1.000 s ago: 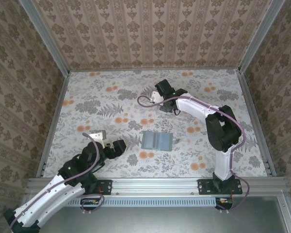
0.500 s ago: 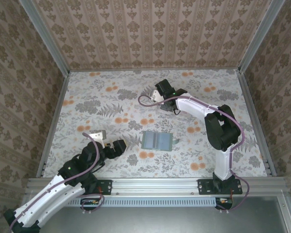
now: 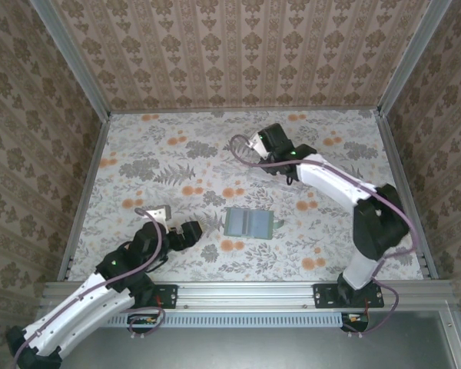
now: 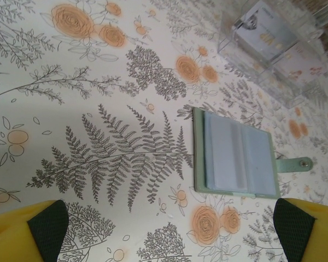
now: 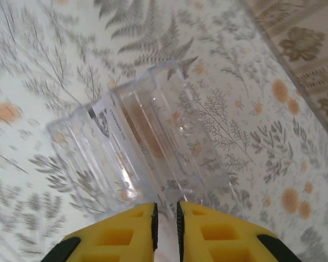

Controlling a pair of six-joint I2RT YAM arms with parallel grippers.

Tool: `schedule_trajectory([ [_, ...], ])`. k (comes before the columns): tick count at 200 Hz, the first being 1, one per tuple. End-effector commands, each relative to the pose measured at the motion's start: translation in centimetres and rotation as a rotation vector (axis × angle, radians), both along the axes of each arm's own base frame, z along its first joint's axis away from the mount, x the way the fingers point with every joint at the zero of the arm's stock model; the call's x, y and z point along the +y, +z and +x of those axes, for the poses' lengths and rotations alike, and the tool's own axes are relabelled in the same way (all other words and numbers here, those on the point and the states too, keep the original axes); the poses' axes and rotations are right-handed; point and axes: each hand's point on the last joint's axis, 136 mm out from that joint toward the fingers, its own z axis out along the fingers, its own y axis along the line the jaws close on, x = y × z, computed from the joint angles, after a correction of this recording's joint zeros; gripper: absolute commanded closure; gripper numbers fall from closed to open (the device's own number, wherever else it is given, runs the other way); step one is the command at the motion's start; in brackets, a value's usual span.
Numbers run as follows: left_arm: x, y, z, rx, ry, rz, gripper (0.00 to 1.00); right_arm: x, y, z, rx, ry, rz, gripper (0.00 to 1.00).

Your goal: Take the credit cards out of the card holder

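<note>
The card holder (image 3: 250,223) lies open and flat mid-table, a grey-green wallet (image 4: 238,155) with blue-grey panels and a snap tab on its right. A pale credit card (image 4: 223,153) sits in its left panel. Further back, my right gripper (image 3: 263,141) is shut (image 5: 166,217) on the near wall of a clear plastic tray (image 5: 147,136). A pale card (image 4: 265,31) seems to lie inside that tray (image 4: 295,65). My left gripper (image 3: 173,221) hovers low to the left of the card holder, its jaws wide open (image 4: 172,229) with nothing between them.
The floral table cloth (image 3: 161,161) is bare left of the card holder. Metal rails edge the table (image 3: 84,192), with patterned walls behind. The right arm (image 3: 346,192) stretches diagonally over the table's right side.
My right gripper has shifted a little right and toward the back, carrying the clear tray, and its arm has stretched out. The left arm moved slightly; the card holder stayed put.
</note>
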Motion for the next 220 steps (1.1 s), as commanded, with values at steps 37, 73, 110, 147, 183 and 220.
schedule_trajectory([
  [37,-3.2,0.1,1.6,0.058,-0.055,0.009,0.0,0.8,-1.7,-7.3,0.201,-0.295,0.557,0.8],
  [73,-5.8,-0.2,2.8,0.118,-0.101,0.046,0.03,1.1,-5.3,-11.9,0.341,-0.333,0.652,0.83],
  [110,-8.6,-0.9,3.7,0.161,-0.149,0.08,0.09,0.8,-9.5,-15.4,0.431,-0.379,0.691,0.84],
  [147,-11.0,-1.8,4.3,0.202,-0.192,0.104,0.2,1.1,-12.6,-16.9,0.504,-0.392,0.701,0.84],
  [183,-12.6,-2.5,4.6,0.23,-0.222,0.111,0.28,1.9,-13.9,-16.8,0.53,-0.387,0.718,0.84],
  [220,-13.9,-3.4,4.4,0.257,-0.264,0.101,0.31,1.6,-15.9,-17.1,0.567,-0.417,0.661,0.84],
])
